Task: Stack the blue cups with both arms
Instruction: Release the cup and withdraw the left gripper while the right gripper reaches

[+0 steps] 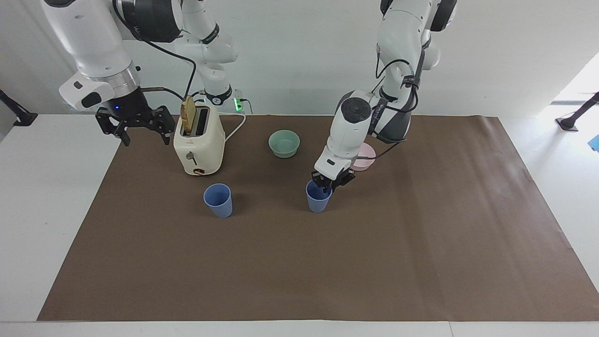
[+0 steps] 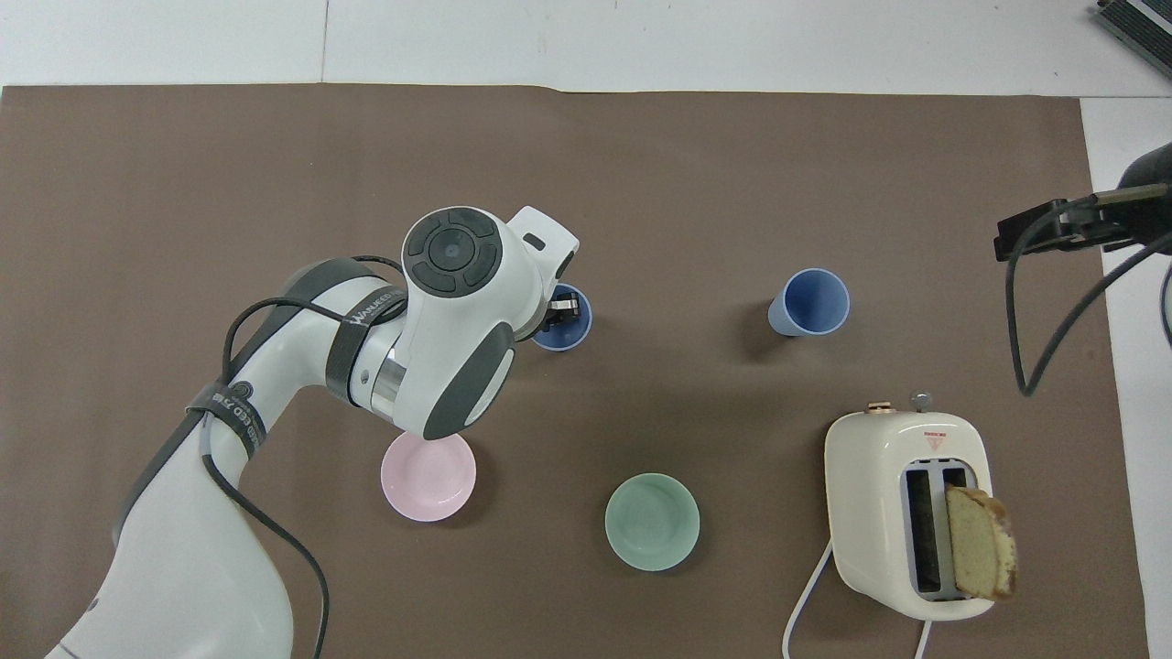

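Cups for stacking stand apart on the brown mat (image 1: 421, 243). We see the left gripper (image 1: 329, 183) at the rim of one blue cup (image 1: 318, 200), which sits upright near the pink bowl (image 1: 366, 157); one finger (image 2: 566, 306) dips inside the mouth, and the pincer is opening, letting go of the cup wall, and the cup stays where it stands. The second blue cup (image 1: 218, 200) stands upright toward the right arm's end of the table, farther from the robots than the toaster (image 1: 198, 146), its mouth open to receive. The right gripper (image 1: 139, 127) waits over the mat's edge beside the toaster, fingers spread. A green bowl (image 1: 284, 143) lies nearer the robots than both cups
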Robot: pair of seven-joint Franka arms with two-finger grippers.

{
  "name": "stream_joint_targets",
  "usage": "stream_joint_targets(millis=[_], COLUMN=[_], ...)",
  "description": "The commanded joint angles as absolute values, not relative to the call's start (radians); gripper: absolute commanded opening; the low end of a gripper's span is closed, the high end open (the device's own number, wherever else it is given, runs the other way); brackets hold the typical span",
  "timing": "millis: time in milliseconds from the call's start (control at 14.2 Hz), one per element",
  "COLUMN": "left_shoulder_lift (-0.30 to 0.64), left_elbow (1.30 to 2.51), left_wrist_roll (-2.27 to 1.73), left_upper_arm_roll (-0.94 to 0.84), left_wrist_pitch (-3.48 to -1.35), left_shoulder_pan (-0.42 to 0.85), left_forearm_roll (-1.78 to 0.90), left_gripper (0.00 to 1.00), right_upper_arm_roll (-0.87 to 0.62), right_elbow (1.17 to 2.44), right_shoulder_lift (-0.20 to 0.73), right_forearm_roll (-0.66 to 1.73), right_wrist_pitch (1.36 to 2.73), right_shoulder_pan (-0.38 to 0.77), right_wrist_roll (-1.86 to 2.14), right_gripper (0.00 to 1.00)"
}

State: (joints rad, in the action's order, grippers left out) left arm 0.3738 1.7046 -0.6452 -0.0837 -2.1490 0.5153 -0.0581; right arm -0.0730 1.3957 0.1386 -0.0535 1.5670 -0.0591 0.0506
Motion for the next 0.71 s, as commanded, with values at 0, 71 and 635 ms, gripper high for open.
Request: stream_joint_targets(millis=[0,71,635], left_shoulder_lift=[0.351,0.319,0.16], left_elbow=[1.701,1.701,1.703], left_wrist_roll=[-0.658,-0.657,-0.419], left_upper_arm_roll=[-0.061,-0.052,-0.051], left_wrist_pitch=[-2.145,-2.126,-1.961], left_shoulder_pan=[0.514,0.493,0.284], left_forearm_roll=[-0.034,-0.034,-0.035], left_gripper=[1.0,1.0,1.0], right_upper_arm_roll=[-0.083,-0.081,-0.086], right_elbow=[1.462,1.483,1.732], right_shoulder_lift=[0.092,0.086,0.08], right_forearm_roll=[-0.002,0.035,0.051], right_wrist_pitch=[1.595,1.63,1.821], right_shoulder_pan=[-0.068,-0.066,-0.038], right_wrist_roll=[0.08,0.084,0.077], right_gripper=[1.0,1.0,1.0])
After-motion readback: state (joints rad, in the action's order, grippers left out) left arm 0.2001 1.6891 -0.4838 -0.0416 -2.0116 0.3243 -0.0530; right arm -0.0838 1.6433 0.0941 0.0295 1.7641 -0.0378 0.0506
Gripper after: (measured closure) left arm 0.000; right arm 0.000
